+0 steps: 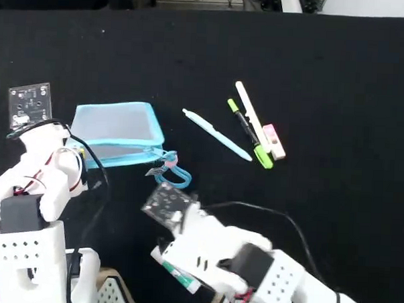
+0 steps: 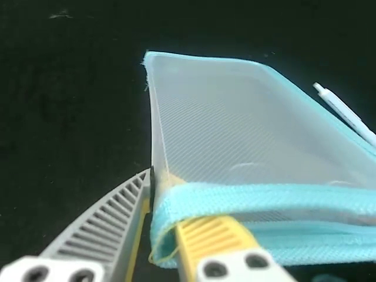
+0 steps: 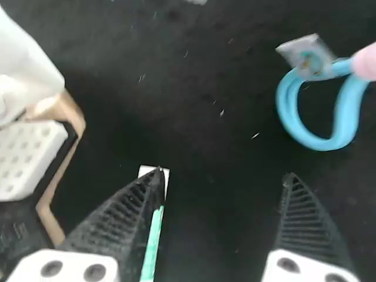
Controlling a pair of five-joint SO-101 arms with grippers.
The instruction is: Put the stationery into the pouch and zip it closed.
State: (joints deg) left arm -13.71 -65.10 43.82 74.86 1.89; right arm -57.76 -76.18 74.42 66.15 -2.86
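Black table (image 1: 339,70). Mesh pouch (image 1: 116,129) with blue trim lies flat, at 9 o'clock from table centre. My left gripper (image 2: 164,202) at pouch's 8 o'clock corner, fingers clamped on its zip edge. My right gripper (image 3: 224,174) fingers wide apart, nothing between them, over table with a green-and-white marker by the left finger. Blue zip-pull loop (image 3: 320,111) lies near them, at pouch's 4 o'clock corner. Stationery outside pouch, at its 3 o'clock: light blue pen (image 1: 216,134), green highlighter (image 1: 248,132), white pen (image 1: 250,113), pink eraser (image 1: 273,140).
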